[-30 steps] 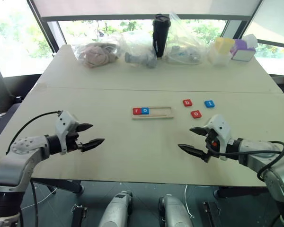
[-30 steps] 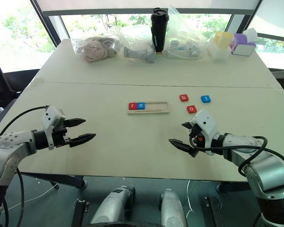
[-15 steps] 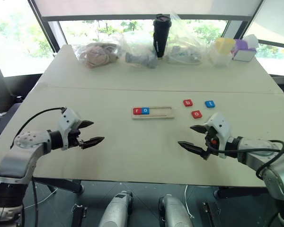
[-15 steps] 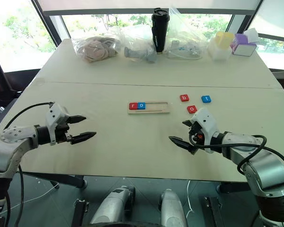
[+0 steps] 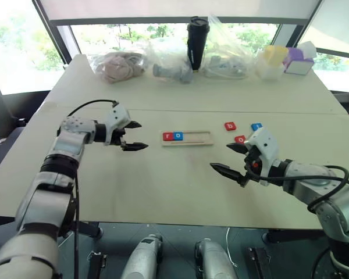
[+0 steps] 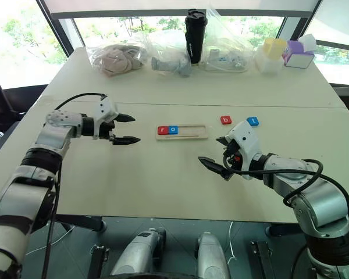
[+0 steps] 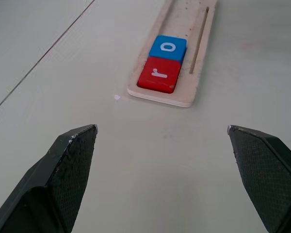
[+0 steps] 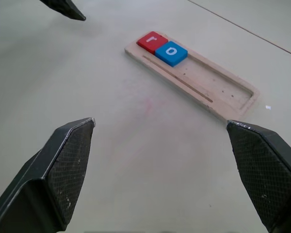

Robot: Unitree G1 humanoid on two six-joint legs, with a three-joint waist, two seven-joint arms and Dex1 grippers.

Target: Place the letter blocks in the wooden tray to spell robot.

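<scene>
- Windows line the far side of the room, and a long pale table carries everything; bagged items, a black tumbler and pastel boxes sit along its far edge.
- At mid-table the wooden tray lies with its long axis running left to right.
- Two letter blocks already fill its left end: the red r outermost, the blue o touching it on the right. The remaining slots to the right look bare, so by my reading b is due next.
- Loose on the table just right of the tray lie the red b, farther right the blue t, and nearer the robot a second red block, partly hidden behind the right claw; its letter cannot be read here.
- The relation that matters: all three loose blocks lie to the right of the tray, close beyond the right gripper, which hangs just near of them with its tips aimed left and forward towards the tray. That arm is plainly the nearer one to them.
- Its fingers stand wide apart, holding nothing and touching nothing; the right wrist view looks between them at the tray.
- The left gripper hovers above the table just left of the tray's r end, pointing right at it.
- Its fingers are likewise spread wide and empty, clear of tray and blocks.
- My judgement: the b would have to travel left into the third slot, a short carry for the right arm.
</scene>
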